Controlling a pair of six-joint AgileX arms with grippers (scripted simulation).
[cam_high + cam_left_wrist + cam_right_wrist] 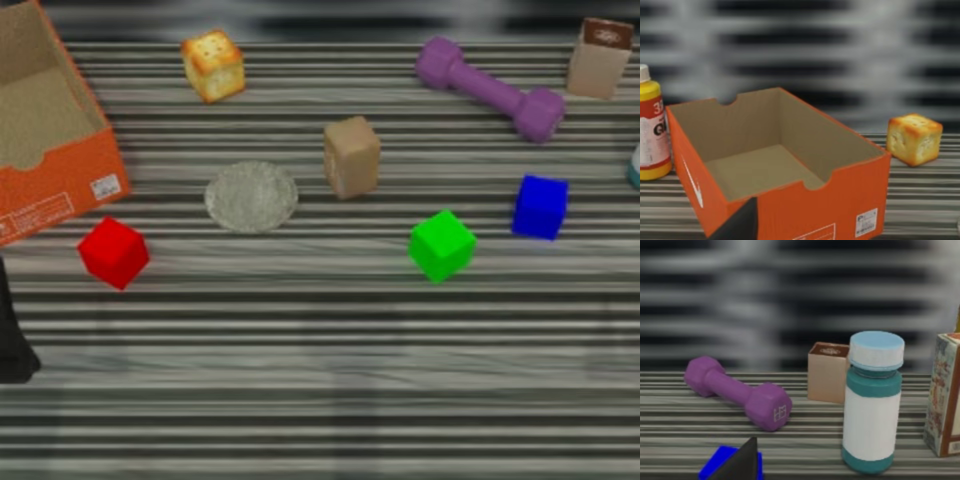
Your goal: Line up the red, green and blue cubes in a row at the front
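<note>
Three cubes lie apart across the middle of the table. The red cube (113, 252) is at the left, the green cube (441, 245) right of centre, and the blue cube (540, 207) farther right and a little farther back. My left arm (12, 345) is parked at the left edge, below the red cube; its gripper is open, with one dark finger (740, 225) showing before an orange box (815, 210). My right arm is out of the top view. Its gripper is open, and one dark finger (742, 465) partly hides the blue cube (722, 467).
The open orange box (50, 190) fills the back left. A toast cube (212, 65), tan block (351, 157), glass dish (251, 197), purple dumbbell (490, 88), brown carton (600, 58) and teal-capped bottle (872, 405) stand behind. A yellow bottle (650, 130) is beside the box.
</note>
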